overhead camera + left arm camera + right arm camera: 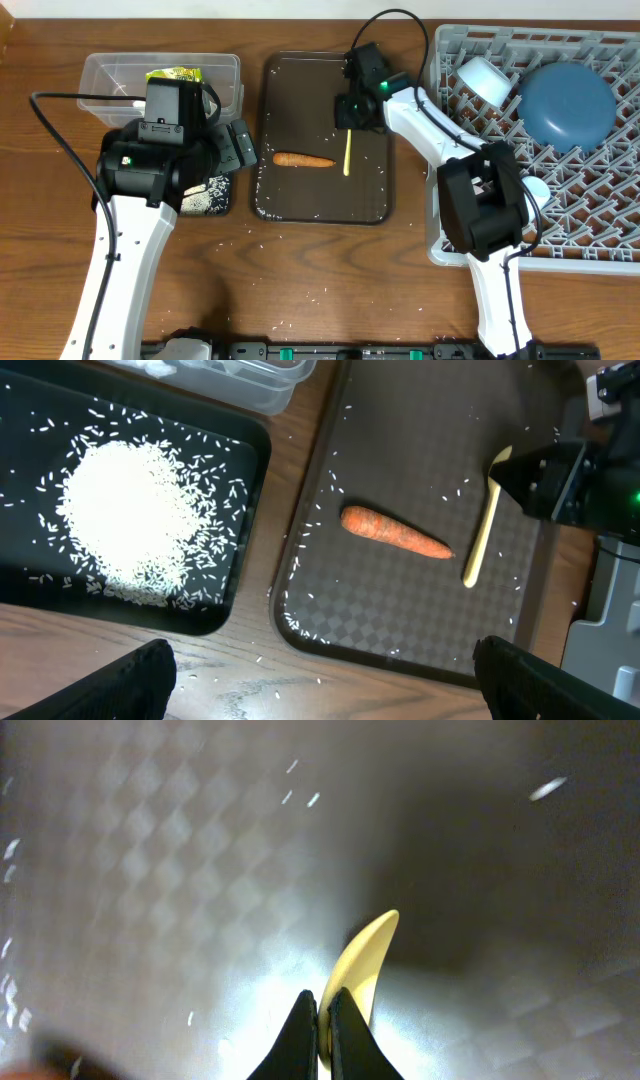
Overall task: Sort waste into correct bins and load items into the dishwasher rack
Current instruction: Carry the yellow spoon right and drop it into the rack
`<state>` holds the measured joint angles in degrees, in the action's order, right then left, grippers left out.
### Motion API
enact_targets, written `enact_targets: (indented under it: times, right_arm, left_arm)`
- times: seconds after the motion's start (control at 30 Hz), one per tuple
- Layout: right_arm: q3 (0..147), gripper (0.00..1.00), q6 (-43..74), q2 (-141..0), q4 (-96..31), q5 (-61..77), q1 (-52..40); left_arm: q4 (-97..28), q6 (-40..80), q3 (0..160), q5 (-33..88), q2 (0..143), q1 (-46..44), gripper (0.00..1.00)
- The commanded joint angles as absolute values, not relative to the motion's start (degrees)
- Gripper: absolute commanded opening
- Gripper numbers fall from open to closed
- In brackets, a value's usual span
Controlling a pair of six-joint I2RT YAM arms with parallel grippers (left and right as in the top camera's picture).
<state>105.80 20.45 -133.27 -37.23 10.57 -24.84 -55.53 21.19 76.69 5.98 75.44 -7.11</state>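
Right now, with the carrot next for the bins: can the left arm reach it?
Probably yes: the carrot lies uncovered on the brown tray, ahead of the open left gripper. The right gripper, shut on the yellow spoon, is beside it.

Tub [105,80] set at far left of bench [300,270]; wrapper [175,74] kept inside it. Shallow tray [262,490] placed just before tub, rice heap [130,520] piled on it. Serving tray [320,195] laid at bench centre, right of both. Carrot [303,159] laid crosswise on serving tray; spoon [347,155] held in right gripper, just right of carrot, apart from it, pointing front to back. Loose grains [320,294] scattered on serving tray and on bench before it. Rack [600,230] set at right; bowl [485,78] and plate [567,103] held in its far part, bowl left of plate.
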Motion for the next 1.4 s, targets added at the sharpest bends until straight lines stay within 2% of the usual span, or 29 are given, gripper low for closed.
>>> enact_targets:
  times: [0.0, 0.3, 0.53, 0.67, 1.0, 1.23, 1.37]
  right_arm:
    - [105.8, 0.01, 11.7, -127.2, -39.1, 19.2, -22.4]
    - [105.8, 0.01, 0.0, -107.9, -51.8, 13.3, -11.3]
    - [104.8, 0.01, -5.8, -105.4, -59.0, 12.7, -2.9]
    - [100.2, 0.01, -8.5, -106.0, -54.8, 12.7, -1.8]
    - [85.6, 0.02, -9.5, -106.1, -34.6, 12.4, -1.8]
    - [84.7, 0.26, -9.3, -106.0, -32.7, 13.5, -1.9]
    - [85.8, 0.48, -8.1, -105.4, -34.4, 17.7, -1.9]
  left_arm:
    - [-55.7, 21.3, 76.7, 5.3, 75.7, -6.8, 0.98]
    - [-55.7, 21.3, 76.7, 5.3, 75.7, -6.8, 0.98]
    - [-55.7, 21.3, 76.7, 5.3, 75.7, -6.8, 0.98]
    - [-55.7, 21.3, 76.7, 5.3, 75.7, -6.8, 0.98]
    - [-55.7, 21.3, 76.7, 5.3, 75.7, -6.8, 0.98]
    - [-55.7, 21.3, 76.7, 5.3, 75.7, -6.8, 0.98]
    - [-55.7, 21.3, 76.7, 5.3, 75.7, -6.8, 0.98]
